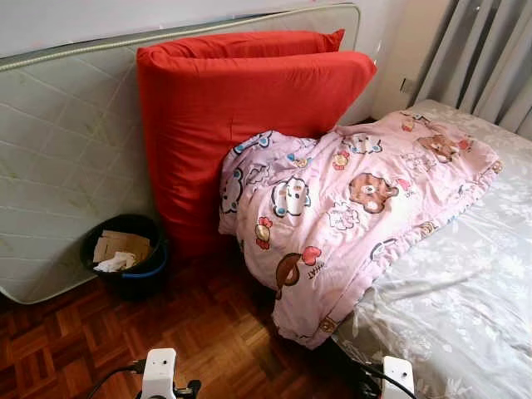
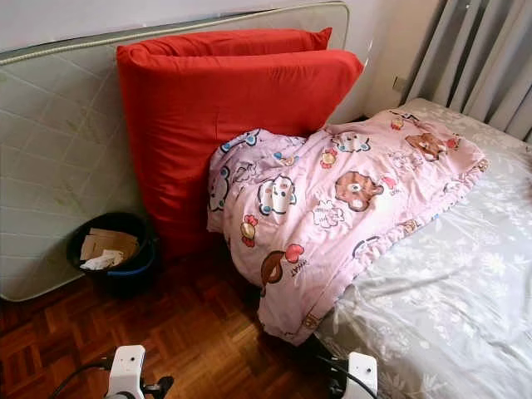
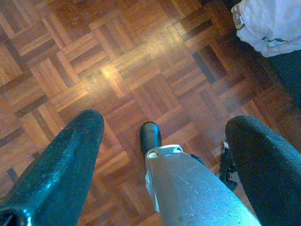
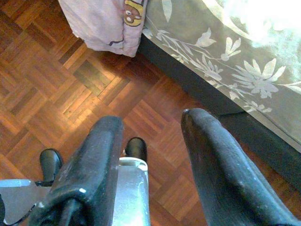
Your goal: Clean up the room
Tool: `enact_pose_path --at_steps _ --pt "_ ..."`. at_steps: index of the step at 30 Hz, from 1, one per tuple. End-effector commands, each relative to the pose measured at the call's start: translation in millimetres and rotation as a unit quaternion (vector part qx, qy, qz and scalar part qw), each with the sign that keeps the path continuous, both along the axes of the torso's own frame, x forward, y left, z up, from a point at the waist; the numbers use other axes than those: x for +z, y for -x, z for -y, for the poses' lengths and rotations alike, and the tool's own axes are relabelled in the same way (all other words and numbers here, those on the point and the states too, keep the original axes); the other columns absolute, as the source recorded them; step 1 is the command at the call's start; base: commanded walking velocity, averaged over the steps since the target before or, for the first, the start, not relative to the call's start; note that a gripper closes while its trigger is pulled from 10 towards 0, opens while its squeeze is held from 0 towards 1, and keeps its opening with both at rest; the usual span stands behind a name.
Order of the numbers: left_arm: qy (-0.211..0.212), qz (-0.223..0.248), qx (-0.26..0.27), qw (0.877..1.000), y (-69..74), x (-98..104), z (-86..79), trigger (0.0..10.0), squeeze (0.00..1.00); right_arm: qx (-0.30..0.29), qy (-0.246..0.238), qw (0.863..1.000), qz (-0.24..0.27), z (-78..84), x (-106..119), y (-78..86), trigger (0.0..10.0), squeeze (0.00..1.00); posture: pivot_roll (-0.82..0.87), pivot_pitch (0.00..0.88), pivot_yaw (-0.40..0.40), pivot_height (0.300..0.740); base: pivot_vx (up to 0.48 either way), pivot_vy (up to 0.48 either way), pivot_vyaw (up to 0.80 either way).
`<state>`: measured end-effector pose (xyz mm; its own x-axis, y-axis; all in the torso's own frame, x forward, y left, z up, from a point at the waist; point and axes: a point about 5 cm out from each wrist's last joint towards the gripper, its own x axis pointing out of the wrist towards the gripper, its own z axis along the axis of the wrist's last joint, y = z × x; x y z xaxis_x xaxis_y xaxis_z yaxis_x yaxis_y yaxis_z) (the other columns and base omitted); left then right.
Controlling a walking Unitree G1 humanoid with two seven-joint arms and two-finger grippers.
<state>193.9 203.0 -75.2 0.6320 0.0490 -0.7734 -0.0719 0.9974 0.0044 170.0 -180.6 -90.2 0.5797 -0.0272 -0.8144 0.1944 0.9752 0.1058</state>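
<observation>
Both my arms hang low, pointing down at the wooden floor [image 1: 75, 341]. My left claw [image 3: 162, 136] is released, its two black fingers [image 3: 61, 165] spread wide above the parquet with nothing between them, one of my feet [image 3: 150, 135] below the gap. My right claw [image 4: 150, 141] is released too, empty, hanging beside the edge of the bed [image 4: 244, 70].

A pink blanket [image 1: 349, 208] printed with cartoon bears lies bunched across the bed's near corner, one end sagging off toward the floor. Behind it a big red cushion [image 1: 233, 116] stands upright against a pale mattress [image 1: 58, 158] propped on the wall. A black bin [image 1: 125, 253] holding cardboard and crumpled paper sits on the floor, touching the mattress, just beside the cushion.
</observation>
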Motion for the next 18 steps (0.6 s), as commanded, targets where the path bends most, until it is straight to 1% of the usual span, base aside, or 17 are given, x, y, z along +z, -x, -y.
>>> enact_pose_path --at_steps 1,6,18 --pt "0.000 -0.003 -0.003 1.000 3.2 -1.8 1.3 10.0 0.00 -0.002 0.002 1.000 -0.009 4.1 -2.0 5.5 10.0 0.00 -0.03 0.000 -0.052 0.740 0.000 0.000 0.00" --pt "-0.002 -0.009 -0.008 1.000 4.6 -2.6 0.8 10.0 0.00 0.000 0.006 1.000 -0.017 6.9 -3.1 8.5 10.0 0.00 -0.03 0.000 -0.052 0.740 0.000 0.000 0.00" --pt "-0.002 -0.009 -0.008 1.000 4.6 -2.6 0.8 10.0 0.00 0.000 0.006 1.000 -0.017 6.9 -3.1 8.5 10.0 0.00 -0.03 0.000 -0.052 0.740 0.000 0.000 0.00"
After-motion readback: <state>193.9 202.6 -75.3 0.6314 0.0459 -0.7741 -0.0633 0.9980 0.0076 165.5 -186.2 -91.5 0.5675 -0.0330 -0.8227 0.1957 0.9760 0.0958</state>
